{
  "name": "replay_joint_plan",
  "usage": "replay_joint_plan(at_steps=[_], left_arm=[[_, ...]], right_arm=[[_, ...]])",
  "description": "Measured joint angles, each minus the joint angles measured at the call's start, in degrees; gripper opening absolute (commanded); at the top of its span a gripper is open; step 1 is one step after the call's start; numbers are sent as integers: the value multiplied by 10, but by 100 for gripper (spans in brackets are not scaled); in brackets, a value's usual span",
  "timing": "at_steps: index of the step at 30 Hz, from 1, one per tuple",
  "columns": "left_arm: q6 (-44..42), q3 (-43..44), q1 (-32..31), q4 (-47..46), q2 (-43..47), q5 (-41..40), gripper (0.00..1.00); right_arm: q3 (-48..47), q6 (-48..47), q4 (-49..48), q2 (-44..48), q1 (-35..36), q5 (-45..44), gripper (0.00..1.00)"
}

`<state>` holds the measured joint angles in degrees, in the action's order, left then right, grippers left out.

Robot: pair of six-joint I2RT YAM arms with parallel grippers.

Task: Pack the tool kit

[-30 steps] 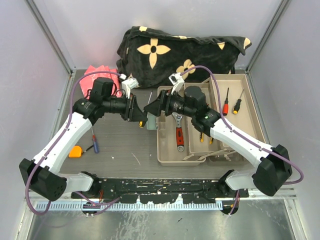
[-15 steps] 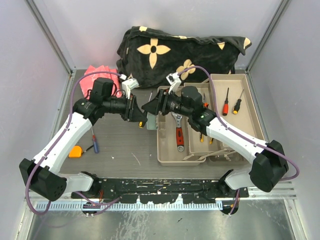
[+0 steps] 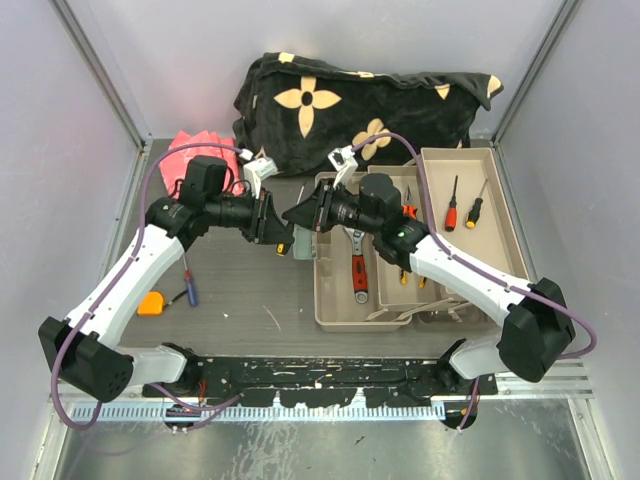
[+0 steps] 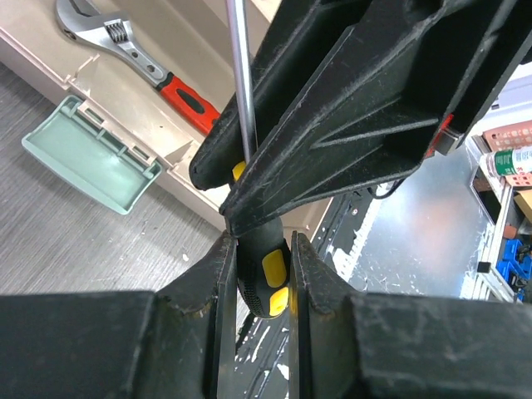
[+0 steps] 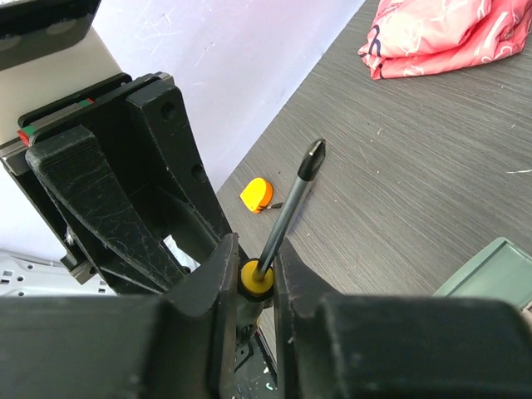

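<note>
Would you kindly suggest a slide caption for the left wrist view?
Left gripper and right gripper both clamp a black-and-yellow-handled screwdriver near the beige plastic tray holding a red-handled wrench.

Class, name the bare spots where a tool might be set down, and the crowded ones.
Free: the table between the blue-handled screwdriver and the toolbox; the rightmost tray, along its right side. Crowded: the compartment with the wrench; around the held yellow-black screwdriver.

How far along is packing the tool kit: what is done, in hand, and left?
Done: the wrench and two screwdrivers lie in the open trays. In hand: the left gripper and right gripper both clamp a yellow-handled screwdriver, apparently a handover. Left: the tape measure and blue screwdriver lie on the table; trays not yet folded shut.
</note>
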<state>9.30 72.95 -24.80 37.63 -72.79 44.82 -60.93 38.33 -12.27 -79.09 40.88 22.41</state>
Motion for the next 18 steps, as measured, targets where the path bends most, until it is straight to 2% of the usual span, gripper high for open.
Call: replay_joint_plan(at_steps=[4,8,12,18], left_arm=[[0,0,0,2,0,-9,35],[1,0,0,1,3,-27,52],[5,0,5,-2,18,-47,58],[7,0,14,-9,37,-64,58]], right_arm=[[0,3,-1,-3,0,1,1],[-7,-8,21,-3,0,-13,1],[-36,-42,89,0,0,-46,1],[-112,-108,212,27,-34,-103,1]])
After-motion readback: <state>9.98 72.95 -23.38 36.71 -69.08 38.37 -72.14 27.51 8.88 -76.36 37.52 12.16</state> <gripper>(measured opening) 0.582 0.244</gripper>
